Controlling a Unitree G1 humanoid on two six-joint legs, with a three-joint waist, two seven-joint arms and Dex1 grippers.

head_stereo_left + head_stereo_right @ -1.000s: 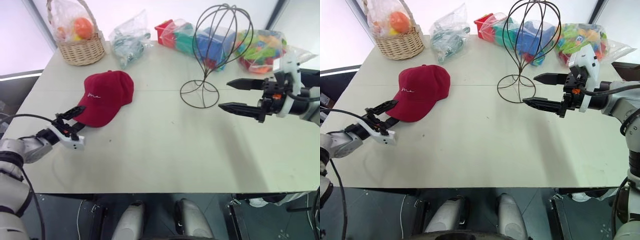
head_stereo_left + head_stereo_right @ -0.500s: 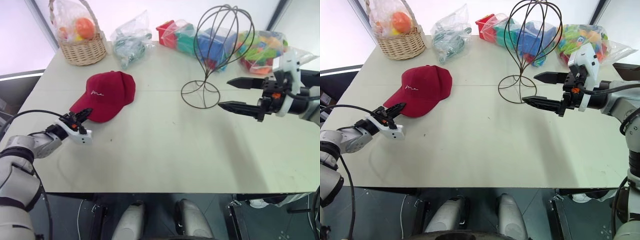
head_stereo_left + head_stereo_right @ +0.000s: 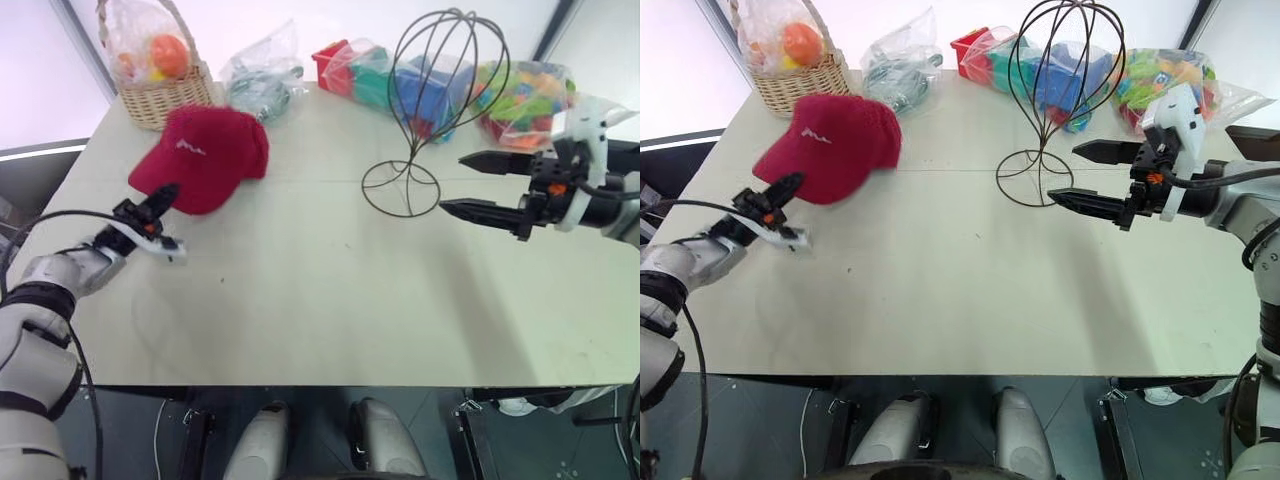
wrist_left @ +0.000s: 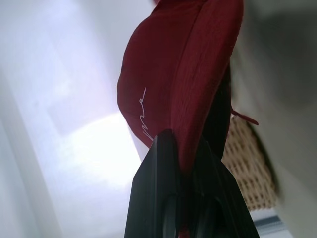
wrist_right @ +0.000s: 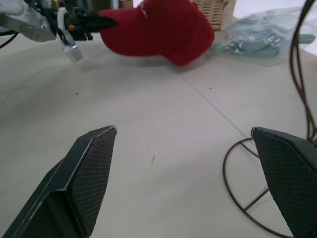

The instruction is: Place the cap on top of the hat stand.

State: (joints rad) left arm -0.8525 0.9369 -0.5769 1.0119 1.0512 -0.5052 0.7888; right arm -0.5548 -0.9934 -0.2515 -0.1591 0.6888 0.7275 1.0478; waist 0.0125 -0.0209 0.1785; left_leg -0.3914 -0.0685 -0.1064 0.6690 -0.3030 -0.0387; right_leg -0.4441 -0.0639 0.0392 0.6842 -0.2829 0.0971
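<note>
The left gripper was clamped on the cap's brim, lifting it off the desk near its left edge; the right gripper hung apart beside the hat stand; next, carrying it across over the cage.

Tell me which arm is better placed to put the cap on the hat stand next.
Left. The left gripper is shut on the cap brim, with the cap lifted off the table. The right gripper is open and empty beside the hat stand.
</note>
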